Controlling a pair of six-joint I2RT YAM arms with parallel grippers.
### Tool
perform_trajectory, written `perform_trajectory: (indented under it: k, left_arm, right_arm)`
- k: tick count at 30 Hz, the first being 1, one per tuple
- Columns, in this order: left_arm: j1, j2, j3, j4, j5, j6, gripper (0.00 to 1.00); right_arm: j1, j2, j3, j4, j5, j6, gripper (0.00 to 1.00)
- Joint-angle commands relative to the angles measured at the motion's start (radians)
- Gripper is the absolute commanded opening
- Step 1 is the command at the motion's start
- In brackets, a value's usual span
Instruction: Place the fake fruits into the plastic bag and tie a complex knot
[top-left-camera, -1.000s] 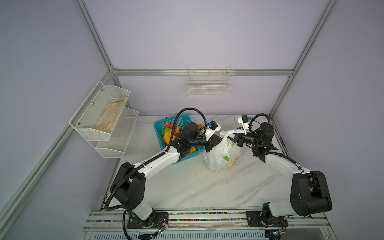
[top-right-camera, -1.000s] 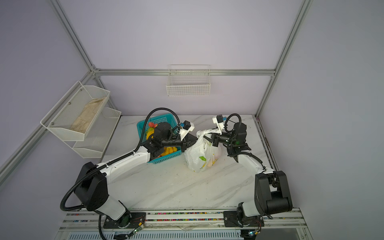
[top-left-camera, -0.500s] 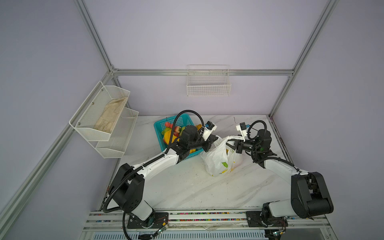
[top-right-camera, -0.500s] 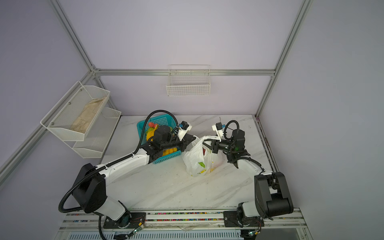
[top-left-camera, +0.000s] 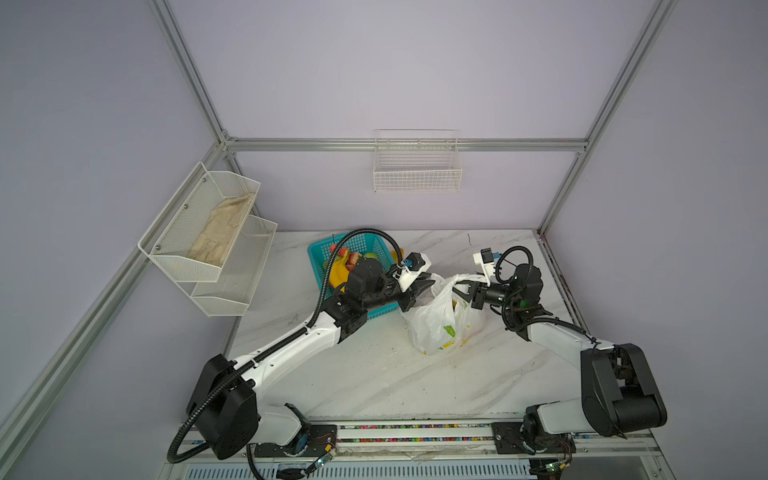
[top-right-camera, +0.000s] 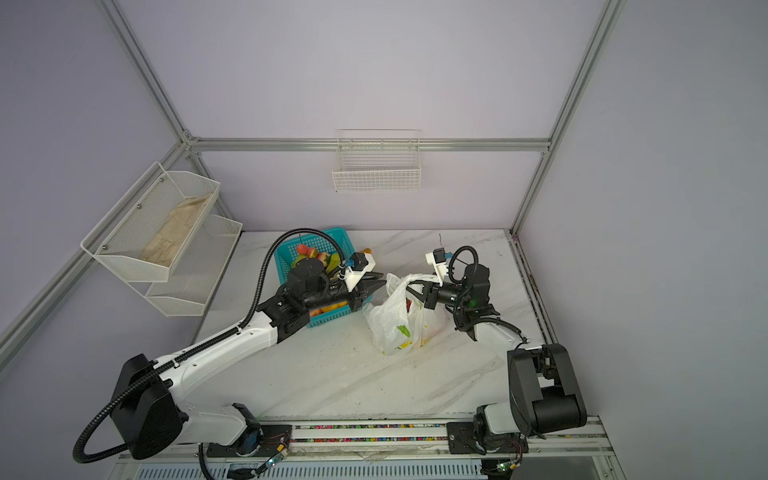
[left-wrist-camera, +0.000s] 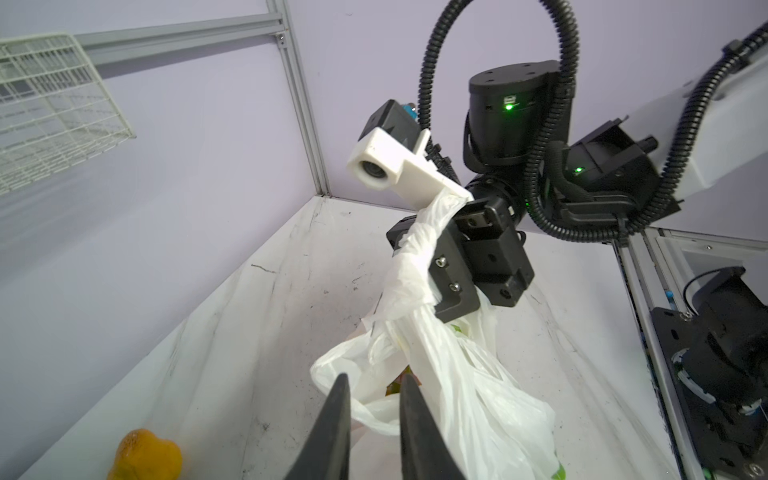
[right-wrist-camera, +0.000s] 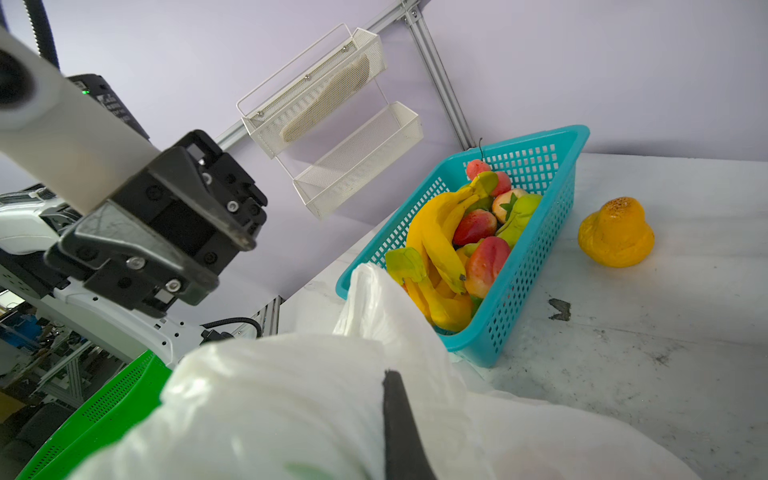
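Note:
The white plastic bag (top-left-camera: 436, 322) (top-right-camera: 392, 328) rests on the marble table between both arms, with fruit colours showing through it. My right gripper (top-left-camera: 460, 287) (top-right-camera: 415, 286) is shut on a twisted handle strip (left-wrist-camera: 415, 257); the plastic drapes over its one visible finger (right-wrist-camera: 399, 424). My left gripper (top-left-camera: 430, 284) (left-wrist-camera: 374, 379) is open a little, and the other handle loop (left-wrist-camera: 332, 365) lies loose at its tips. More fake fruits (right-wrist-camera: 457, 241) (top-left-camera: 353, 257) fill the teal basket (right-wrist-camera: 540, 249). One orange fruit (right-wrist-camera: 615, 232) (left-wrist-camera: 145, 461) lies loose on the table. No knot is in view.
A white two-tier mesh shelf (top-left-camera: 216, 232) holding a beige cloth hangs on the left wall. A wire basket (top-left-camera: 415, 170) hangs on the back wall. A green crate (right-wrist-camera: 104, 407) stands beyond the table edge. The teal basket sits under my left forearm.
My right gripper came down. The bag sagged a little on the table. My left jaws parted and let go of the handle loop.

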Motion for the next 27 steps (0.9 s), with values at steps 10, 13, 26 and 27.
perform_trajectory:
  k: [10,13,26,27]
  left_arm:
    - [-0.084,0.161,0.135,-0.057,0.118,0.039,0.19]
    - [-0.100,0.187,0.137,-0.023,0.119,0.021,0.19]
    - [-0.101,0.252,0.104,0.099,0.074,-0.006,0.22]
    - [-0.101,0.253,0.101,0.107,0.067,-0.005,0.22]
  right_arm:
    - [0.012,-0.064,-0.054,0.034,0.011,0.037,0.00]
    - [0.014,-0.074,-0.096,0.130,0.016,0.120,0.00]
    - [0.036,0.024,-0.145,0.466,-0.001,0.387,0.00]
    - [0.037,0.026,-0.141,0.465,-0.005,0.394,0.00]
